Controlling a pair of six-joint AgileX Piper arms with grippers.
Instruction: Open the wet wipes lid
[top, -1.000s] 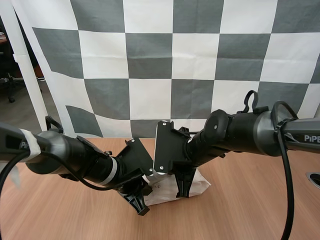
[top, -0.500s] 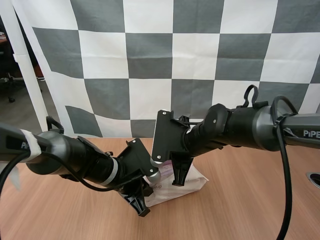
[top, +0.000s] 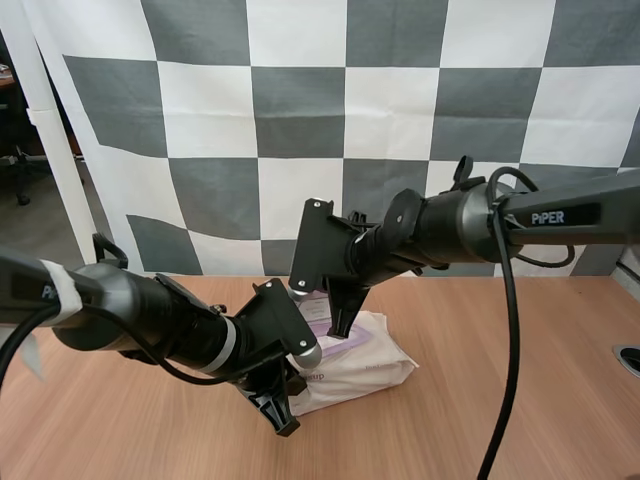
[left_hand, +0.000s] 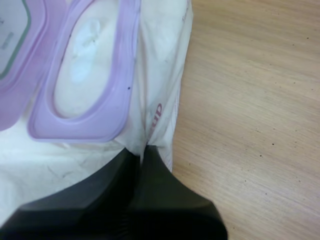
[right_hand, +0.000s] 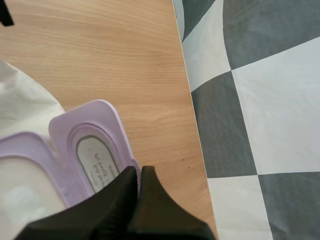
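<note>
I count one pack of wet wipes on the table. Its one lilac lid is open and lies flat beside the oval opening. My left gripper has its fingers closed together in a wedge, with the tips at the white wrapper just beside the opening's rim. My right gripper, its fingers closed together on nothing, hangs at the lid's edge. The table's far edge runs near the lid, and bare wood lies open to the pack's right.
</note>
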